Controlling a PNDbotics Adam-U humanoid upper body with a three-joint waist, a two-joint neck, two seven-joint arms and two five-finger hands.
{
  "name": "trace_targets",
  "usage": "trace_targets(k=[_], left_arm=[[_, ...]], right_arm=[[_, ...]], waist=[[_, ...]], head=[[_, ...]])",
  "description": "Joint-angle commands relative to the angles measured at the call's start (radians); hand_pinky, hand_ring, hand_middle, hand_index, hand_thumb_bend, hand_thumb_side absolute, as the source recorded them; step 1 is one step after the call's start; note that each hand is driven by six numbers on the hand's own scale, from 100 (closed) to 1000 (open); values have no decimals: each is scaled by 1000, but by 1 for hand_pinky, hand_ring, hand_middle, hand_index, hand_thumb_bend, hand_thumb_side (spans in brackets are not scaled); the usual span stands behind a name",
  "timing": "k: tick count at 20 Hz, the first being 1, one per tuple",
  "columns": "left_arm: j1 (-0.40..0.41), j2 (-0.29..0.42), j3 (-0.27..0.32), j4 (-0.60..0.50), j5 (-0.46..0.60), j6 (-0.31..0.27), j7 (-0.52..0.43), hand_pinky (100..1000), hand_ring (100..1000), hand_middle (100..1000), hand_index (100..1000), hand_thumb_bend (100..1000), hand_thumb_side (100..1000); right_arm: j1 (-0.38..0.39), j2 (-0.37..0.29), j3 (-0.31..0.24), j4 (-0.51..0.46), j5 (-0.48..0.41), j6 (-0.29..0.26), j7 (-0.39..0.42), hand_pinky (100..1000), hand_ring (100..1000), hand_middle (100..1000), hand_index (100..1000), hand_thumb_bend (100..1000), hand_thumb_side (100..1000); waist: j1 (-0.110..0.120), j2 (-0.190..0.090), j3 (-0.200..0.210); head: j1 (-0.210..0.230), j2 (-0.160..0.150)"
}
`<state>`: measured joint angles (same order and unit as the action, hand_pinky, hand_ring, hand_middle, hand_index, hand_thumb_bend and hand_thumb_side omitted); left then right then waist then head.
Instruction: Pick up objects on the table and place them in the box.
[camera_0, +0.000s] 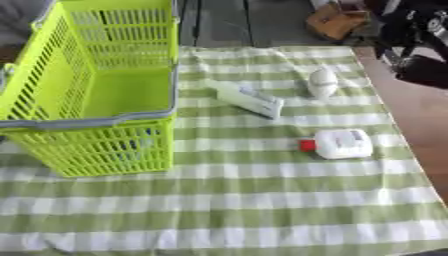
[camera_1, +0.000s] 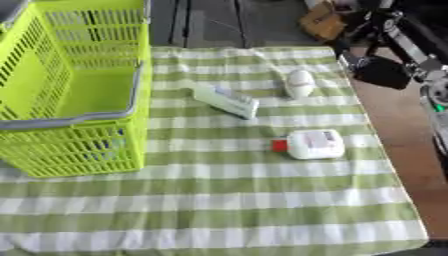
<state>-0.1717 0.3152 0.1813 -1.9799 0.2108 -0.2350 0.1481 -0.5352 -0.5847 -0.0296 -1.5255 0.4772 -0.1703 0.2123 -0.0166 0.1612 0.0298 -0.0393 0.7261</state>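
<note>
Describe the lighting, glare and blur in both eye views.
Left eye view: soft all over, even light, faint shadows; the white bottle is washed out, its label unreadable. Right eye view: similar softness, the white tube box printing smeared; the dark arm at the upper right is dark, but the hand shape can still be made out there.

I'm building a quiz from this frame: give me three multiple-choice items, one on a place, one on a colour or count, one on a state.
1. Where is the basket? A) robot's left B) robot's right C) centre
2. What colour is the cap of the white bottle? A) blue B) red C) black
3. How does the white bottle rest? A) upright B) inside the basket C) lying on its side

A: the basket stands at the left of the checked cloth.
B: the cap is red.
C: the bottle lies flat on the cloth, cap pointing left.
</note>
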Motion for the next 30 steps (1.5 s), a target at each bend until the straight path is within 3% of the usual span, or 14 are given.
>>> trace_targets(k=[1, 6, 7, 9, 10, 13, 14, 16, 30], left_arm=[[-5, 9, 3, -20, -2, -1, -3, 711, 882, 864, 808, 292, 881], [-3, 10, 2, -20, -1, 1, -4, 711, 882, 864, 808, 292, 880], [-3, 11, 2, -20, -1, 1, -4, 712, 883, 864, 808, 292, 879], [-2, 12, 1, -20, -1, 0, -5, 712, 883, 864, 808, 292, 879], [-2, 13, 0, -20, 0, 0, -6, 712, 883, 864, 808, 291, 879], [0, 13, -1, -20, 1, 1, -7, 712, 883, 864, 808, 292, 879], [0, 13, -1, -20, 1, 1, -8, 712, 884, 864, 808, 292, 879], [1, 13, -2, -20, 1, 2, -9, 712, 884, 864, 808, 292, 879], [1, 13, -3, -20, 4, -3, -14, 713, 885, 864, 809, 290, 877]], right_arm=[[-13, -26, -2, 11, 23, -4, 38, 521, 731, 763, 902, 300, 541], [-46, -55, 16, 121, 114, -35, 189, 578, 758, 783, 897, 356, 529], [-51, -60, 18, 143, 129, -43, 205, 627, 784, 807, 905, 416, 506], [-74, -74, 31, 215, 172, -58, 252, 645, 792, 815, 907, 436, 493], [-86, -82, 40, 253, 194, -69, 279, 698, 817, 836, 913, 468, 461], [-127, -93, 57, 352, 271, -105, 356, 747, 836, 852, 914, 498, 418], [-138, -96, 65, 381, 302, -116, 382, 815, 869, 879, 926, 527, 375], [-158, -95, 76, 426, 361, -138, 423, 841, 881, 892, 934, 539, 361], [-204, -35, 118, 542, 520, -226, 446, 868, 882, 891, 925, 540, 336]], waist=[[1, -15, -1], [1, -22, -1], [1, -23, -1], [1, -25, 1], [1, -26, 2], [1, -29, 3], [1, -30, 4], [1, -32, 4], [8, -32, 11]], head=[[-11, -8], [-33, -9], [-35, -10], [-39, -13], [-41, -13], [-41, -11], [-41, -10], [-39, -9], [-34, -8]])
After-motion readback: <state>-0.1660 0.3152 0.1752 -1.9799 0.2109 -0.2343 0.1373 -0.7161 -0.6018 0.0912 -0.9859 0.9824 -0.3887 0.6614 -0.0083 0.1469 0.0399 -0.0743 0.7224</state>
